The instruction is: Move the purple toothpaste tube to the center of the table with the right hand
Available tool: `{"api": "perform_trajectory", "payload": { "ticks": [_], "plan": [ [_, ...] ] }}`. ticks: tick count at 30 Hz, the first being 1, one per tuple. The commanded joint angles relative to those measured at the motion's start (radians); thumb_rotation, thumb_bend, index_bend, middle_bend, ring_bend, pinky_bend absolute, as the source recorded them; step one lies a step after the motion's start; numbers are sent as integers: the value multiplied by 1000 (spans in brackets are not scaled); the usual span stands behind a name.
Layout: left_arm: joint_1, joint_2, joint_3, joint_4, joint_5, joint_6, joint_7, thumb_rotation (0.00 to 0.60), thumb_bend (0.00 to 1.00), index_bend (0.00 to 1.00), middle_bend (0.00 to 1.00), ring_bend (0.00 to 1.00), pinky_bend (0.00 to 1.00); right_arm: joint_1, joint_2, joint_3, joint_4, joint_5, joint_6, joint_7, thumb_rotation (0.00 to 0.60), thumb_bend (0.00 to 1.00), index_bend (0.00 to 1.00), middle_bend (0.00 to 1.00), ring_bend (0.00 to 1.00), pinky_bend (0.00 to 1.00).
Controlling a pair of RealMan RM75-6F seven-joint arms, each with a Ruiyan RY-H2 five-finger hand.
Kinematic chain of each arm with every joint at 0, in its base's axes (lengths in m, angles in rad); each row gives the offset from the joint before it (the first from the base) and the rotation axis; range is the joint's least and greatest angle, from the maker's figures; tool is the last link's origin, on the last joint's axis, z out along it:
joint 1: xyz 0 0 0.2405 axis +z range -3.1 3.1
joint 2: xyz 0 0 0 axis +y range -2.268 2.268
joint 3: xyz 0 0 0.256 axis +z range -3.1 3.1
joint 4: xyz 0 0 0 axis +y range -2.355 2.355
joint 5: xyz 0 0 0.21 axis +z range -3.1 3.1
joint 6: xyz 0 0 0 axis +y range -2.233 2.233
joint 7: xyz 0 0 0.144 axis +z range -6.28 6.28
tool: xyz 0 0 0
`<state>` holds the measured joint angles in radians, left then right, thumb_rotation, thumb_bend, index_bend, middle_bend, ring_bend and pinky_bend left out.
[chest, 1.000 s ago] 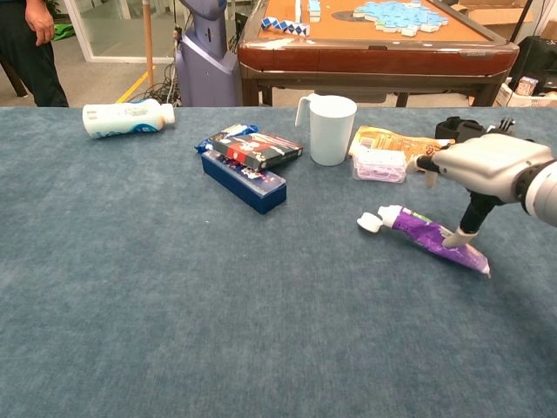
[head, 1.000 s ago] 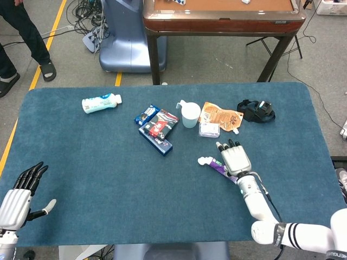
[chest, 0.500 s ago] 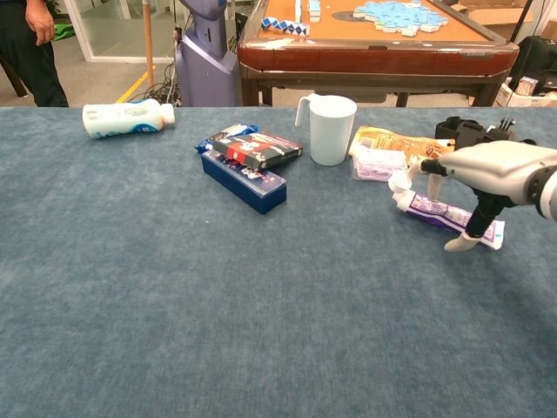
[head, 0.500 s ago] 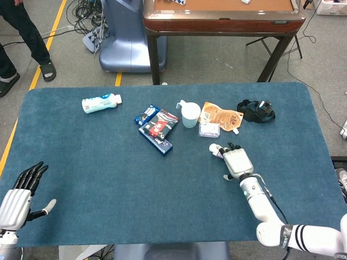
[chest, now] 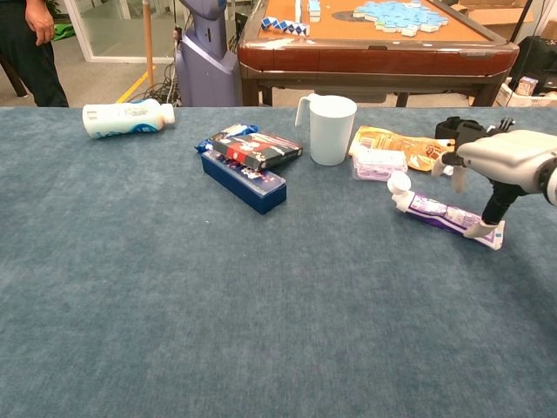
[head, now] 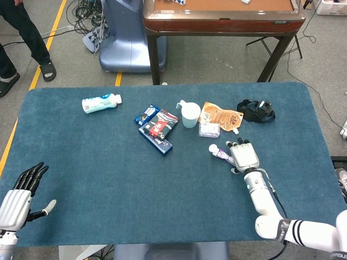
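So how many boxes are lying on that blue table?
3, as far as I can tell: a dark blue box left of the white cup, a black-and-red box stacked on it, and a small clear box right of the cup.

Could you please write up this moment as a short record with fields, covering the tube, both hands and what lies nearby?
target: purple toothpaste tube, lying flat on the blue table, white cap toward the cup
right hand: right hand above the tube's tail end, a fingertip touching it; tube not lifted
left hand: left hand at the near left table edge, fingers spread, holding nothing
nearby: white cup, small clear box, orange pouch
task state: tube lies right of table center
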<state>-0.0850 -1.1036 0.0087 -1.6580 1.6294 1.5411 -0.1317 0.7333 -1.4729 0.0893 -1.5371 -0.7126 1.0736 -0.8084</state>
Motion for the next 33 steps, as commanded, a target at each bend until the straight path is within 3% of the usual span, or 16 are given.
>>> {"api": "perform_trajectory", "payload": {
  "ticks": [1, 8, 18, 26, 33],
  "plan": [
    [1, 1, 0, 0, 0, 1, -1, 600, 241, 0, 0, 0, 36, 19, -22, 15, 24, 24, -20, -10, 600, 172, 237, 361, 163, 207],
    [6, 4, 2, 0, -1, 7, -4, 600, 241, 0, 0, 0, 36, 65, -48, 24, 34, 65, -68, -42, 600, 213, 284, 378, 177, 207],
    [14, 4, 3, 8, -6, 14, -13, 600, 241, 0, 0, 0, 36, 50, 2, -24, -52, 26, -74, -9, 600, 214, 303, 401, 194, 207],
    [11, 3, 2, -1, -1, 13, -8, 600, 241, 0, 0, 0, 36, 58, 8, -36, 1, -33, -67, -3, 600, 214, 326, 401, 195, 207],
    [14, 5, 4, -5, -8, 9, -3, 600, 241, 0, 0, 0, 36, 74, -10, -21, 51, -13, -92, 9, 600, 214, 326, 400, 195, 207]
  ]
}}
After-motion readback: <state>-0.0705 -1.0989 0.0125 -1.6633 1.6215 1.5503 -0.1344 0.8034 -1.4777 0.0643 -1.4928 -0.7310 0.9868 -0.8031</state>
